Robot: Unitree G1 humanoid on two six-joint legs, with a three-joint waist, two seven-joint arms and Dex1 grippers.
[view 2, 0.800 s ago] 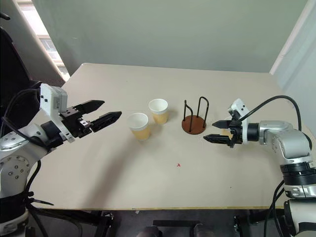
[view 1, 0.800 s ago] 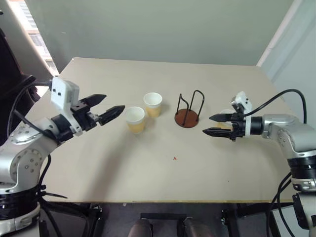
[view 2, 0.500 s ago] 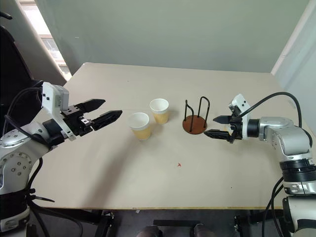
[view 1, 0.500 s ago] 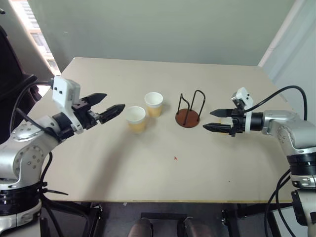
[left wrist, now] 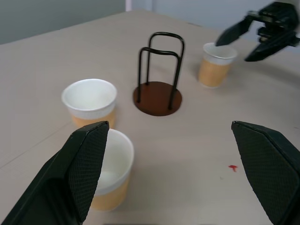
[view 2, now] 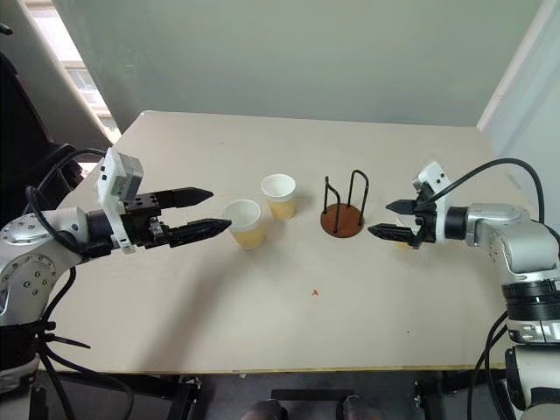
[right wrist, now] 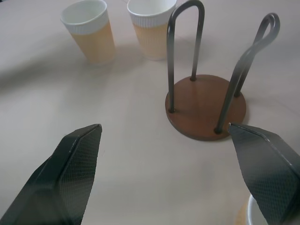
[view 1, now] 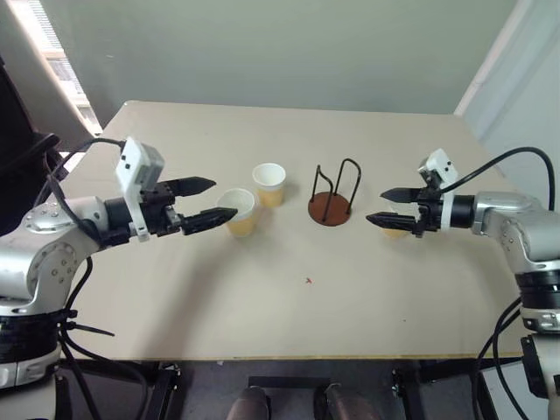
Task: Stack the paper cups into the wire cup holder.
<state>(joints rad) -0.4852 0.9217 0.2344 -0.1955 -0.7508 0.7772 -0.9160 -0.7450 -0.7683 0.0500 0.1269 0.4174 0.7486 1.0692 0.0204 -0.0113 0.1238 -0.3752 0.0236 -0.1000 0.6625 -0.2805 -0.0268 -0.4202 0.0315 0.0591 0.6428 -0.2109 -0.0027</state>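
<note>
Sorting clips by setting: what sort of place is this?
Probably a lab or test room, not a home: a bare beige table against a plain grey-green wall, set only with paper cups and a wire cup holder.

Two paper cups left of the empty wire cup holder, between two spread-fingered end effectors.

Beige tabletop: near half bare, open passage between both arms.
Reddish-brown disc holder with two black wire arches: centre, empty, clear room all round.
Two tan-yellow paper cups, nearer and farther: close together left of holder, narrow gap between.
Third tan-yellow paper cup: right of holder, apart from it.
</note>
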